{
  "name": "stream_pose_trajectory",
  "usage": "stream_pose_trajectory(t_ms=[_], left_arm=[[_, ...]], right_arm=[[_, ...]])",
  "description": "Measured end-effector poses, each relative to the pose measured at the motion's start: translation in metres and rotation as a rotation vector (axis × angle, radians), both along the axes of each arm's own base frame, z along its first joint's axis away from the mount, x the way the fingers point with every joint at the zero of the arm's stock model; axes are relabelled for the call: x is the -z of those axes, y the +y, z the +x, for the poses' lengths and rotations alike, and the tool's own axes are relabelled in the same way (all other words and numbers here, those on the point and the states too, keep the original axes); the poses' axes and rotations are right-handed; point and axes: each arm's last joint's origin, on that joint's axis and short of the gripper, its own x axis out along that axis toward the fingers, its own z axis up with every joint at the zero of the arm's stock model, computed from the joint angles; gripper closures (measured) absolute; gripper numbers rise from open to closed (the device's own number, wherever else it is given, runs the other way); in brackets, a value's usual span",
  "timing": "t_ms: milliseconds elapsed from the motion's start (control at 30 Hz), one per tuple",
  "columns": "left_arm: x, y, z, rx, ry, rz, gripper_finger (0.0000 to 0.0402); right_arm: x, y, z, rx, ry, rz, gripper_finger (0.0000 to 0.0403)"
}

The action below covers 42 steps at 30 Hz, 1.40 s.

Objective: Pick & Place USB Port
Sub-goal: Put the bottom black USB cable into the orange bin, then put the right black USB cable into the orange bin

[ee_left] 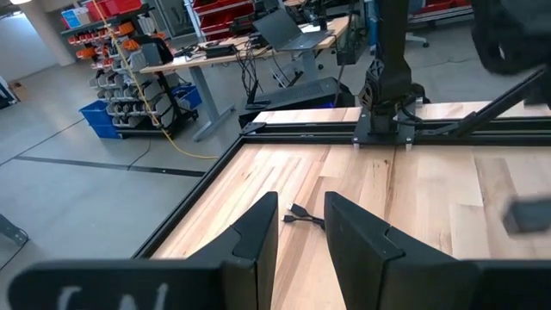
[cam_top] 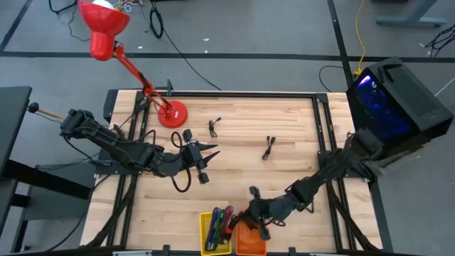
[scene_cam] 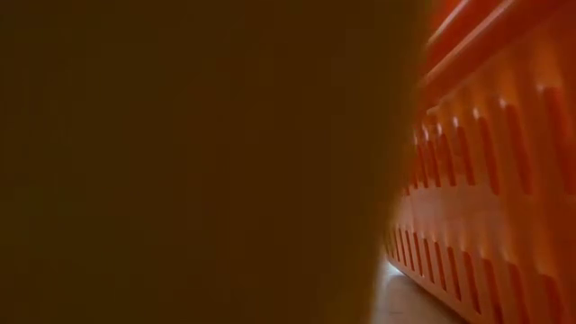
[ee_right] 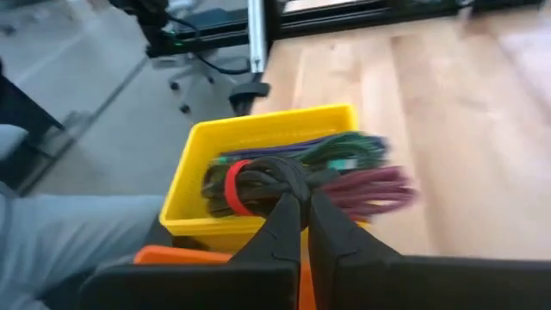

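Observation:
Two small black USB cables lie loose on the wooden table (cam_top: 284, 121), one (cam_top: 215, 127) near the lamp and one (cam_top: 269, 148) mid-table, the latter also in the left wrist view (ee_left: 301, 217). My left gripper (cam_top: 210, 158) (ee_left: 301, 226) hovers open left of the mid-table cable, pointing at it. My right gripper (cam_top: 242, 219) (ee_right: 306, 211) hangs just right of the yellow bin (cam_top: 215, 232) (ee_right: 258, 138) at the near edge, shut on a coiled black cable with a red tie (ee_right: 258, 185). The bin holds several coloured cables. My right gripper pinches the black coiled cable between its two fingertips (ee_right: 288, 207), at the coil's side next to the red tie (ee_right: 231, 191). The fingers slant down from the table's right. The coil sits over the yellow bin's contents; I cannot tell whether it rests on them.
An orange bin (cam_top: 250, 240) (scene_cam: 486, 180) stands right of the yellow one, and the two block the low view. A red desk lamp (cam_top: 170, 112) stands at the far left. A dark computer case (cam_top: 398, 99) stands off the table's right side.

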Motion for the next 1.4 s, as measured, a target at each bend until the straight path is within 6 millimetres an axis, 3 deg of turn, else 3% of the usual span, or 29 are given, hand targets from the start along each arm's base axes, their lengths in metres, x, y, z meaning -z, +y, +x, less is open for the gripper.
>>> stream_pose_trajectory(t_ms=[233,367,867,1167,1400], left_arm=[[0.000,0.000,0.000,0.000,0.001,0.000,0.0298],[0.000,0.000,0.000,0.000,0.003,0.000,0.0298],[0.000,0.000,0.000,-0.002,0.005,0.002,0.0298],[0.000,0.001,0.000,-0.002,0.006,0.002,0.0298],[0.001,0.001,0.000,-0.002,0.007,0.004,0.0298]], right_arm=[[-0.040,-0.020,-0.026,0.022,0.055,-0.061,0.0403],[-0.050,-0.027,-0.039,0.023,0.126,-0.021,0.0403],[-0.025,-0.015,-0.059,0.038,0.315,0.039,0.0400],[-0.025,-0.013,-0.059,0.033,0.315,0.044,0.0330],[-0.025,-0.018,-0.058,0.119,0.249,-0.058,0.0307]])
